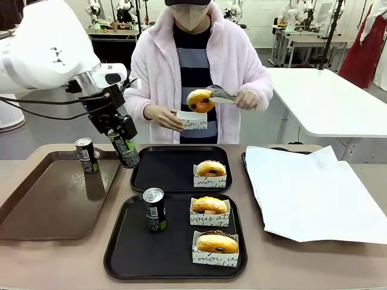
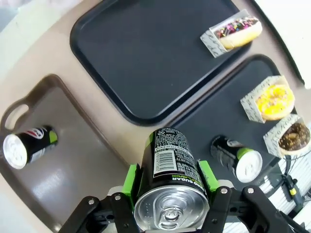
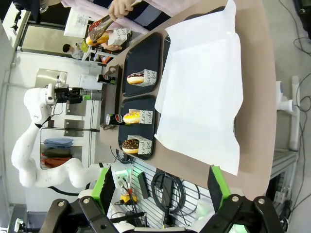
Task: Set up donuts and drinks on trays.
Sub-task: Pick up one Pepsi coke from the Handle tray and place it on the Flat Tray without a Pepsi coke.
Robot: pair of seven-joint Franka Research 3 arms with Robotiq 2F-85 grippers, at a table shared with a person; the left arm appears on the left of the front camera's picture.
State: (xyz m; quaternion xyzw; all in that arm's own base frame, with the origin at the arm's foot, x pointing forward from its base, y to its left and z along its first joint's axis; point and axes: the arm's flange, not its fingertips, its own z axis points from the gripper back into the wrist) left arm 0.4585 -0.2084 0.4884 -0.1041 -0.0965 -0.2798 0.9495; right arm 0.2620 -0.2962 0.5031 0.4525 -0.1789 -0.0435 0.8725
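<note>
My left gripper [image 1: 123, 140] is shut on a dark drink can [image 1: 125, 150], held tilted above the gap between the brown tray and the far black tray [image 1: 158, 174]. In the left wrist view its green pads [image 2: 130, 178] clamp that can [image 2: 169, 167]. A second can [image 1: 155, 209] stands on the near black tray [image 1: 136, 254] beside two sleeved donuts [image 1: 209, 210] [image 1: 217, 244]. One sleeved donut [image 1: 211, 171] sits on the far tray. The person holds another donut [image 1: 199, 100] in tongs over a paper sleeve [image 1: 193, 121]. My right gripper [image 3: 160, 189] is open and holds nothing, off the table's side.
A third can [image 1: 86, 155] stands on the long brown tray [image 1: 54, 205] at the left. A tray lined with white paper [image 1: 308, 193] covers the table's right side. The person stands at the far edge, hands above the far tray.
</note>
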